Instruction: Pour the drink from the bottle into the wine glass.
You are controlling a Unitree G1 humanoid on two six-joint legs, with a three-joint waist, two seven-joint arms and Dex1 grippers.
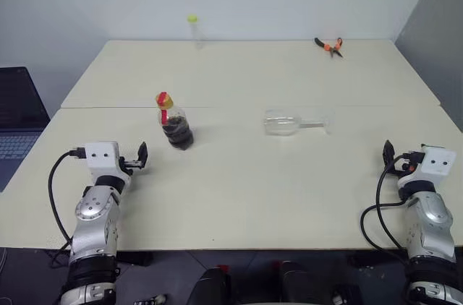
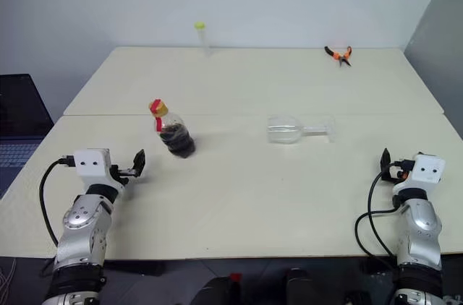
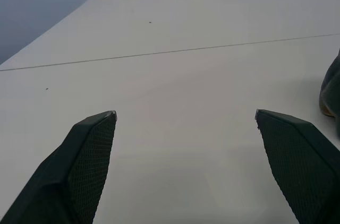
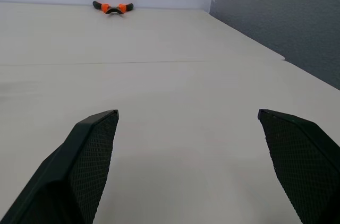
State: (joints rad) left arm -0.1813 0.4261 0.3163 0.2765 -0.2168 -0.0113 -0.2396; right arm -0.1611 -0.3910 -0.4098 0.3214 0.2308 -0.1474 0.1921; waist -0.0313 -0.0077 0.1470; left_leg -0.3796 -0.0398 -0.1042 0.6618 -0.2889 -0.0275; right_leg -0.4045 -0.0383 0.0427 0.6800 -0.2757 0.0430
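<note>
The bottle stands upright left of the table's middle, with a yellow cap, a red label on its neck and the dark drink in its rounded body. The wine glass lies on its side right of centre, its bowl towards the bottle and its foot pointing away. My left gripper hovers open over the table near the front edge, a little in front and to the left of the bottle, whose dark edge shows beside one finger. At the front right my right gripper is open and empty, well away from the glass.
A slim clear tube with a yellow-green top stands at the table's far edge. Orange-handled pliers lie at the far right. A laptop sits off the table's left side. A seam crosses the table behind the bottle.
</note>
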